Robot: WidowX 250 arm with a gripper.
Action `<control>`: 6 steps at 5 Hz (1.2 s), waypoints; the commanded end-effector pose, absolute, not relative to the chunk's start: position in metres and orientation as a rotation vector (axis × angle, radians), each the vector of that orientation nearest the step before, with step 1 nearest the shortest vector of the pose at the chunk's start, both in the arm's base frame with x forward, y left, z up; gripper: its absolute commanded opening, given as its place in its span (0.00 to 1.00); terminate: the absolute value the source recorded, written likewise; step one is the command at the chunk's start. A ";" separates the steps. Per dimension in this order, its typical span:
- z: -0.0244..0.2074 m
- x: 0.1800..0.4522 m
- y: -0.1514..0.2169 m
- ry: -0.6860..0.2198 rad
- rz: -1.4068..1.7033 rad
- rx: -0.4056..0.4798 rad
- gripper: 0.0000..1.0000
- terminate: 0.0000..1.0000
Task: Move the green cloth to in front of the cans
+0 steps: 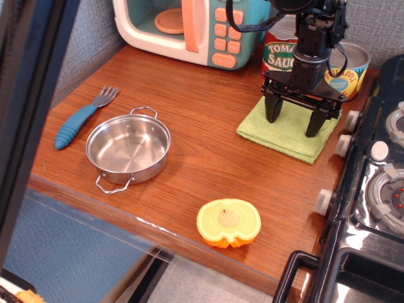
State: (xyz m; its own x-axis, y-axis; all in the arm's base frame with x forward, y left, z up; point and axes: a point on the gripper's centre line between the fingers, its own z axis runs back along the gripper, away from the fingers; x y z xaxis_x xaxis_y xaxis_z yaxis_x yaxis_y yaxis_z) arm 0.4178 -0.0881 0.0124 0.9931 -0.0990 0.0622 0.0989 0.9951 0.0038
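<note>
The green cloth (285, 134) lies flat on the wooden counter, right in front of the two cans and close to the stove. The red-and-green tomato sauce can (278, 55) and the yellow-and-blue pineapple can (353, 71) stand at the back right, both partly hidden by my arm. My gripper (293, 124) points down over the cloth. Its black fingers (273, 111) are spread wide, with the tips resting on the cloth's top.
A toy microwave (189, 28) stands at the back. A steel pan (128, 148) and a blue-handled fork (79, 120) are at the left. A yellow-orange toy fruit half (228, 222) sits near the front edge. A black stove (379, 189) borders the right side.
</note>
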 end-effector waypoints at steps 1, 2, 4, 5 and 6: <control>0.056 0.421 -0.087 -0.162 -0.046 -0.046 1.00 0.00; 0.094 0.418 -0.085 -0.234 -0.053 -0.097 1.00 0.00; 0.158 0.380 -0.073 -0.277 -0.082 -0.059 1.00 0.00; 0.168 0.353 -0.051 -0.275 -0.057 -0.081 1.00 0.00; 0.169 0.341 -0.037 -0.265 -0.050 -0.092 1.00 0.00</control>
